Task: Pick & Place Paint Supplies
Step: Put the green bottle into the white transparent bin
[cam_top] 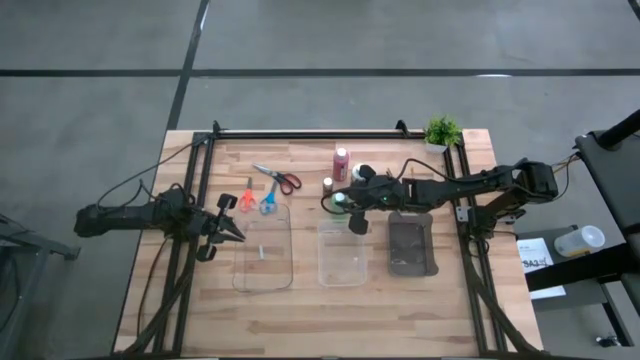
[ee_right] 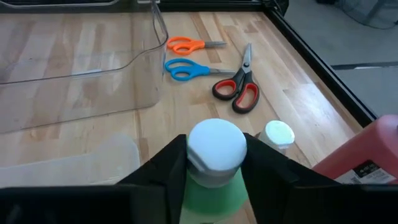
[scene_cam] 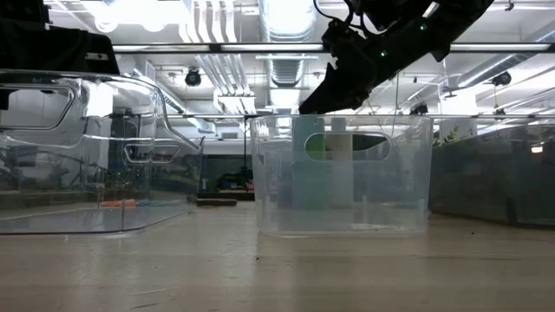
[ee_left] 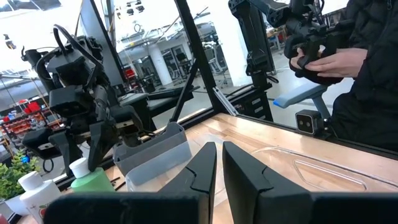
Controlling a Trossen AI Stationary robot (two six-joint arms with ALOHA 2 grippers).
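A green paint bottle [ee_right: 211, 194] with a white cap stands upright near the table's middle, with my right gripper [ee_right: 214, 163] shut on it. A red bottle [cam_top: 341, 163] and a white bottle [cam_top: 327, 185] stand just beyond it. Red-handled scissors [ee_right: 239, 93], orange ones [ee_right: 185, 45] and blue ones [ee_right: 180, 68] lie flat on the wood to its left. My left gripper [cam_top: 232, 228] waits at the left clear tray's [cam_top: 262, 270] left side, its fingers nearly together and holding nothing. My right gripper pinches the green bottle at its white cap and neck [ee_right: 214, 149], one finger on each side. The fingers come from the table's right side, slanting slightly down. The bottle stays upright; its base is hidden, so I cannot tell whether it rests on the table.
A second clear tray [cam_top: 342, 262] sits just in front of the green bottle, with a dark grey tray [cam_top: 412, 262] to its right. A small potted plant [cam_top: 442, 132] stands at the far right corner. A person's hands [ee_left: 323, 59] show beyond the table.
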